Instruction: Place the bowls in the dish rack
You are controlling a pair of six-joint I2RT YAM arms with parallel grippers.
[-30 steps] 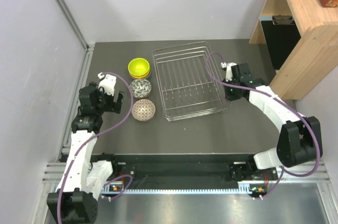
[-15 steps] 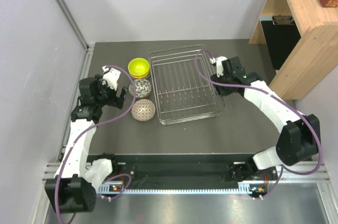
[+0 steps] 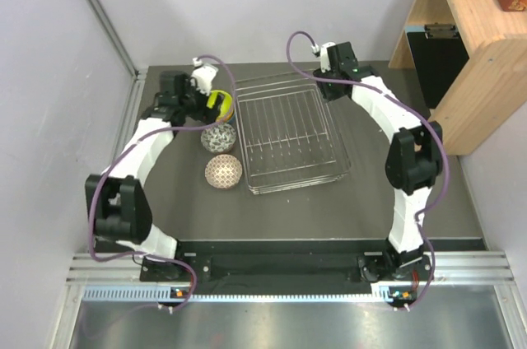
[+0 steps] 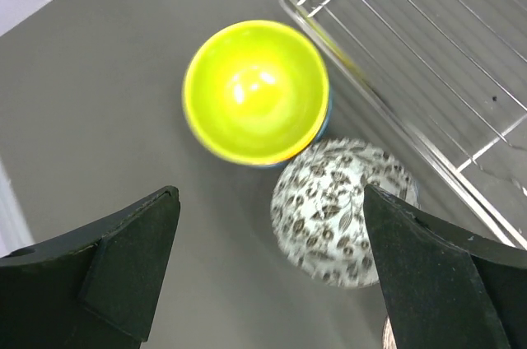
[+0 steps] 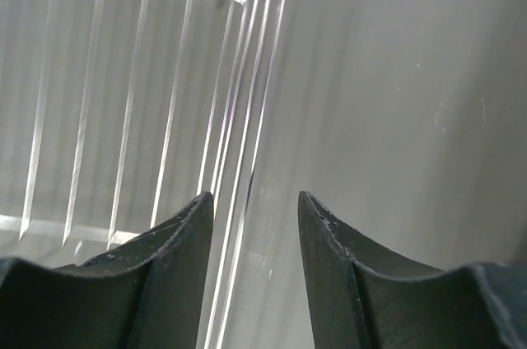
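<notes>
Overhead and wrist views of both my arms, reaching to the far part of the dark grey table.

Left side: my left gripper hangs above the bowls with its jaws spread wide and nothing between them. Below it stands the lime-yellow bowl, mouth up, nested on another bowl of which only a blue sliver of rim shows. Just beside it, nearer my base, sits the white bowl with brownish-grey pattern, and nearer again the white bowl with pinkish-red pattern. All of these stand on the table in a row along the left side of the dish rack, outside it.

Right side: my right gripper is at the rack's far right corner, its jaws narrowly apart. The rack's rim wires show in the gap, clear of the right finger. I cannot tell whether the wires lie level with my fingertips or below them.
</notes>
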